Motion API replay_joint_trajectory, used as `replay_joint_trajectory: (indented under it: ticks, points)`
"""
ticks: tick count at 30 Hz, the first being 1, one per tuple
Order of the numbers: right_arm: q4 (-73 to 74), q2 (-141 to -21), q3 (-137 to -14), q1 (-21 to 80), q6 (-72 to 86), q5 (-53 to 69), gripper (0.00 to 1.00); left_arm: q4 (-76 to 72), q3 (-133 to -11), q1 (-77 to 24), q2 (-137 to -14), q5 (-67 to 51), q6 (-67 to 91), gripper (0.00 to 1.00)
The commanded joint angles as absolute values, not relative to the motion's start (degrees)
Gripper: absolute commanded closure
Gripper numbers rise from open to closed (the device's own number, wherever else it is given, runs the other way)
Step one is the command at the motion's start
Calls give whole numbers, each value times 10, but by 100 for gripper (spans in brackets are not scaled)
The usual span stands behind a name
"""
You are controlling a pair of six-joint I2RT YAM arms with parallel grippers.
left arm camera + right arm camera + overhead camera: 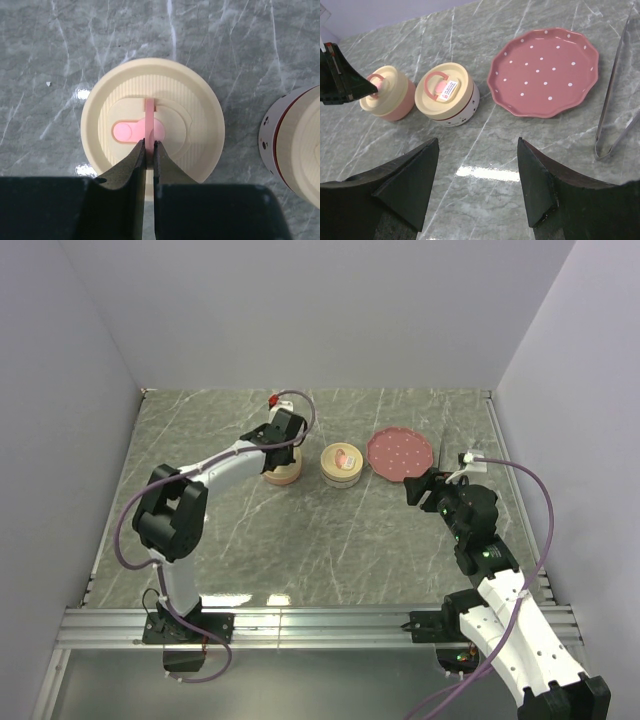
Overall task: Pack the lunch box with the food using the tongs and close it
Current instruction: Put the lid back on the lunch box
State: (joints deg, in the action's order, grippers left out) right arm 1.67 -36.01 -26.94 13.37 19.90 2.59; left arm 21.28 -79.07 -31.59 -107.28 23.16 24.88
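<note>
Marble tabletop (300,550); left gripper (149,145) pinches the pink loop (149,111) of the cream lid (200,100), right gripper (477,170) spread, tongs (612,100) lying at three o'clock of the dotted plate (545,65). That thin loop may slip free.

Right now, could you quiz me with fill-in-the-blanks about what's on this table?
The left hand is shut on the loop of a cream lid; the loop's colour is ___.
The right hand is ___, holding nothing.
The tongs lie ___ of the dotted plate.
Missing: pink; open; right.
</note>
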Motion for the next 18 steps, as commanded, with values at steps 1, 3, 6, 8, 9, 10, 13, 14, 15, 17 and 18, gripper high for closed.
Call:
replay_joint_trajectory:
  ticks: [1, 3, 6, 8, 9, 10, 13, 14, 15, 17, 18]
  points:
    - [-4, -353, -265, 138, 198, 19, 29, 196, -742, -340, -1071, 237, 269, 100]
    - [-4, -354, -266, 138, 198, 21, 29, 200, -747, -345, -1081, 237, 267, 100]
    - [-4, -353, -265, 138, 198, 22, 29, 221, -781, -345, -1110, 233, 264, 100]
    - [-3, -351, -265, 139, 198, 20, 29, 235, -798, -346, -1125, 229, 260, 100]
    - [-4, -348, -265, 139, 198, 19, 29, 237, -801, -346, -1128, 227, 259, 100]
    - [-4, -347, -265, 139, 198, 18, 29, 240, -803, -346, -1129, 223, 259, 100]
    - [-4, -347, -265, 138, 199, 18, 29, 248, -814, -351, -1131, 223, 253, 100]
    - [-3, -348, -265, 138, 198, 19, 29, 260, -819, -354, -1136, 226, 251, 100]
    - [-4, -351, -265, 139, 198, 20, 29, 267, -831, -356, -1139, 235, 248, 100]
    - [-4, -353, -265, 139, 198, 22, 29, 291, -845, -361, -1150, 248, 248, 100]
    - [-3, -354, -265, 139, 198, 22, 29, 298, -855, -362, -1155, 259, 248, 100]
